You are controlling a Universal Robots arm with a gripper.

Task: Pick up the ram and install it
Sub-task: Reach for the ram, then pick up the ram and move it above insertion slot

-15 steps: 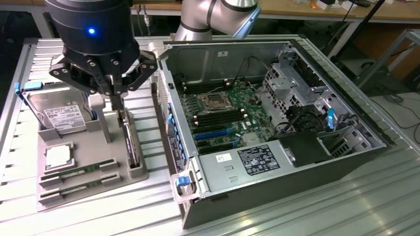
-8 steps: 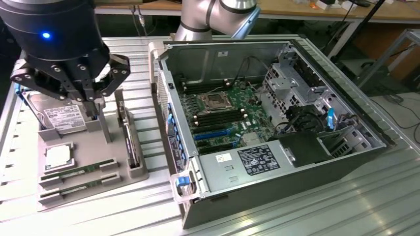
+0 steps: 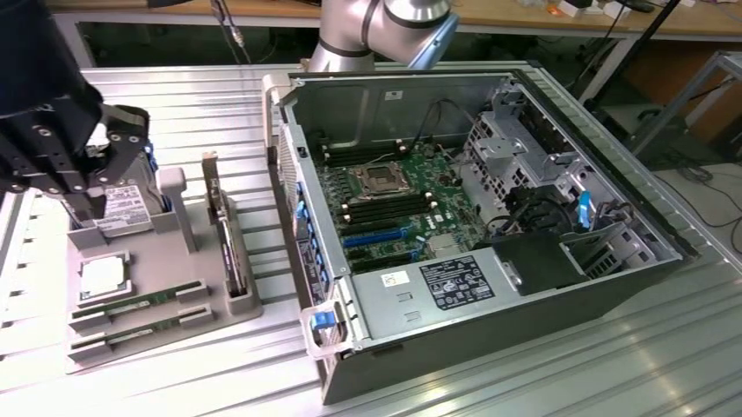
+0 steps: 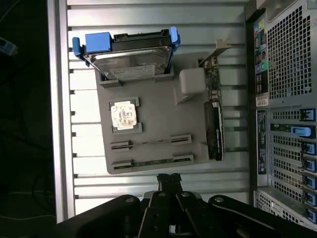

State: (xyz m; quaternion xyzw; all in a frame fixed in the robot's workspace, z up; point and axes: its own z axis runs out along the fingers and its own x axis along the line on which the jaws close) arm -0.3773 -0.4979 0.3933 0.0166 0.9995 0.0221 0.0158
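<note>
Going from the exterior view's left: the hand (image 4: 168,177) hangs high over the grey tray (image 3: 174,261), above the tray's ram end, pointing straight down at the counter (image 3: 174,95). In the wrist view its two fingers are pressed together with nothing between them, and the tips sit just past the tray's edge on the ram side. So it's empty-handed and not touching anything.

On the tray itself, the hard drive (image 3: 125,204) with its blue rails stands upright in its slot at the far end. Next along is the silver processor (image 3: 102,276), lying flat in its little pocket. Then comes the ram (image 3: 137,304): two thin green sticks lying side by side in the tray's two slots at the near end, both seated. Along the tray's case-side edge the expansion card (image 3: 226,234) stands on its long edge.

Just beside the tray, on the exterior view's right, sits the open computer case (image 3: 347,95) on its side, motherboard (image 3: 400,204) facing up. The arm (image 3: 371,26) rises behind the case's far wall, well apart from the tray.
</note>
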